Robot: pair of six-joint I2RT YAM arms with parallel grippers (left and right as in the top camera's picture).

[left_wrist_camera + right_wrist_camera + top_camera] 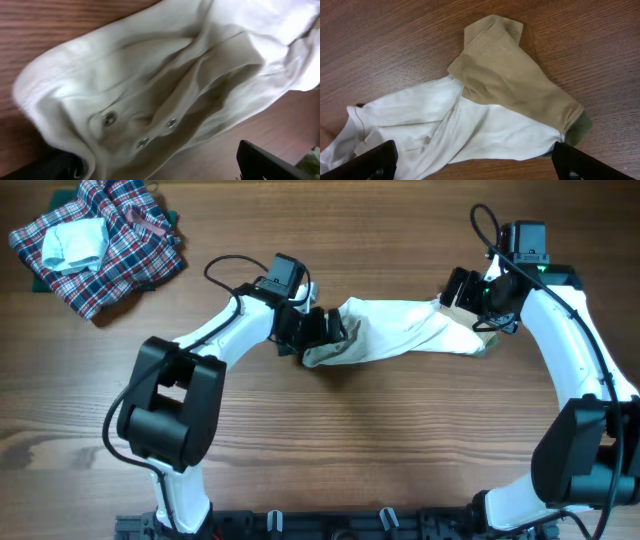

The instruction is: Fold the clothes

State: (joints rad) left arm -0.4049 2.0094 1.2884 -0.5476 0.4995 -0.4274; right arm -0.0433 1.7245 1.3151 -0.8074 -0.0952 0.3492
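The clothes (pixel 400 330) are one small white garment lying crumpled in a band across the table's middle, between my two grippers. My left gripper (pixel 322 333) sits at its left end. In the left wrist view the jaws (pixel 160 170) stand open, with the hem and three metal snaps (pixel 171 122) spread between them; cloth drapes over the left finger (pixel 55 167). My right gripper (pixel 466 302) hovers at the garment's right end, open (pixel 480 165). Below it lie white folds (pixel 485 125), a tan sleeve (pixel 510 80) and a green edge (pixel 580 127).
A red-blue-white plaid heap (pixel 120 250) lies at the far left corner with a pale blue-white folded piece (pixel 75 242) on top. Black cables loop above each wrist. Bare wooden table (pixel 380 440) lies in front of the garment.
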